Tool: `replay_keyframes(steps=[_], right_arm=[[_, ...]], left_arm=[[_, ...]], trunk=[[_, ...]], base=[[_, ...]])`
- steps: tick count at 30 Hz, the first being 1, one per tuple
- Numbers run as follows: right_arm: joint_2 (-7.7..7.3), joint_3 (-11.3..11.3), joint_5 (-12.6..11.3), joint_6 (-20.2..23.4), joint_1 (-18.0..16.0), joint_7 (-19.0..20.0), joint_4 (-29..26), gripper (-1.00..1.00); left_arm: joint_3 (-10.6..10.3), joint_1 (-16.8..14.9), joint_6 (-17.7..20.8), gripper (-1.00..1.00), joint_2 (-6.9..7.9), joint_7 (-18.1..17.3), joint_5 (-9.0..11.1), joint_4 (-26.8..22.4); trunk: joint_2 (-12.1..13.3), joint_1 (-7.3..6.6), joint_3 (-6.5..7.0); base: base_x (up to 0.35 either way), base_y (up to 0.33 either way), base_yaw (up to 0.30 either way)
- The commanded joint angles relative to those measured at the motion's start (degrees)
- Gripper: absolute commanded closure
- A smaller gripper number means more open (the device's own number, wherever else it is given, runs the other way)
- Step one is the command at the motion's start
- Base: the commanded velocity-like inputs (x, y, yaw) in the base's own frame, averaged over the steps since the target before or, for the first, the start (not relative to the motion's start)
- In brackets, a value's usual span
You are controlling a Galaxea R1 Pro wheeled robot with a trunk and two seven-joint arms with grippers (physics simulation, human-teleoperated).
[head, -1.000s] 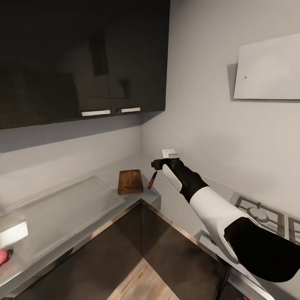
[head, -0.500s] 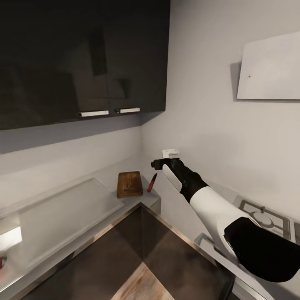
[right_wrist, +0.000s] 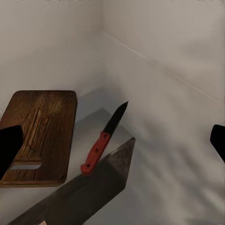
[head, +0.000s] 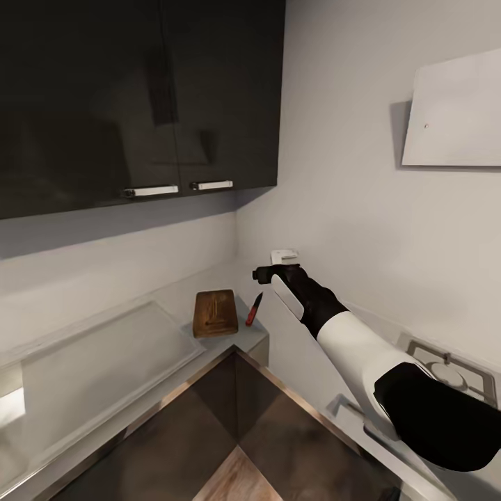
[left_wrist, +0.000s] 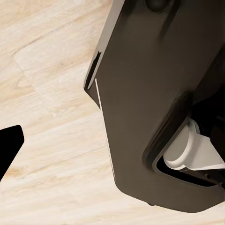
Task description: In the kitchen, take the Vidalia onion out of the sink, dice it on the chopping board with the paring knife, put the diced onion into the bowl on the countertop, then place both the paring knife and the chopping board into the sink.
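The brown chopping board [head: 214, 314] lies flat in the corner of the grey countertop [head: 240, 337]. The red-handled paring knife [head: 254, 309] lies just right of it, blade toward the wall. My right gripper [head: 264, 273] hovers above and slightly right of the knife, not touching it. In the right wrist view the board [right_wrist: 40, 136] and knife [right_wrist: 103, 138] lie below the open right gripper [right_wrist: 113, 144], whose fingertips [right_wrist: 9, 147] stand far apart at the frame's edges. One dark left fingertip [left_wrist: 9, 145] shows over pale floor. The sink's flat drainboard [head: 104, 355] runs leftward. The onion is out of view.
Dark wall cabinets [head: 139, 97] hang over the counter. A white hood [head: 456, 111] is on the right wall above a gas hob [head: 449, 369]. A white shape [head: 8, 407], cut by the left edge, sits on the counter. My dark base [left_wrist: 154, 103] stands on pale wood floor.
The whole head picture has shifted, so the camera moved; the white shape and a red lump at the far left slid toward and past the edge. The right arm keeps its pose.
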Motion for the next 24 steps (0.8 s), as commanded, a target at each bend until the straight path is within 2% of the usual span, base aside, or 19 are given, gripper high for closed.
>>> replay_keyframes(steps=[1,11,24], right_arm=[[0.00,0.2,-0.6,0.1,0.0,-0.5,0.0,-1.00],[0.00,0.2,-0.5,0.1,0.0,-0.6,0.0,-1.00],[0.00,0.2,-0.5,0.1,0.0,-0.6,0.0,-1.00]], left_arm=[[0.1,0.0,0.2,-1.00,0.02,-0.3,0.6,0.0],[0.1,0.0,0.2,-1.00,0.02,-0.3,0.6,0.0],[0.0,0.0,0.1,-1.00,-0.05,-0.3,0.6,0.0]], trunk=[[0.0,0.03,-0.01],[0.0,0.03,-0.01],[0.0,0.03,-0.01]], base=[[0.132,0.000,0.000],[0.165,0.068,0.000],[0.228,0.134,0.000]])
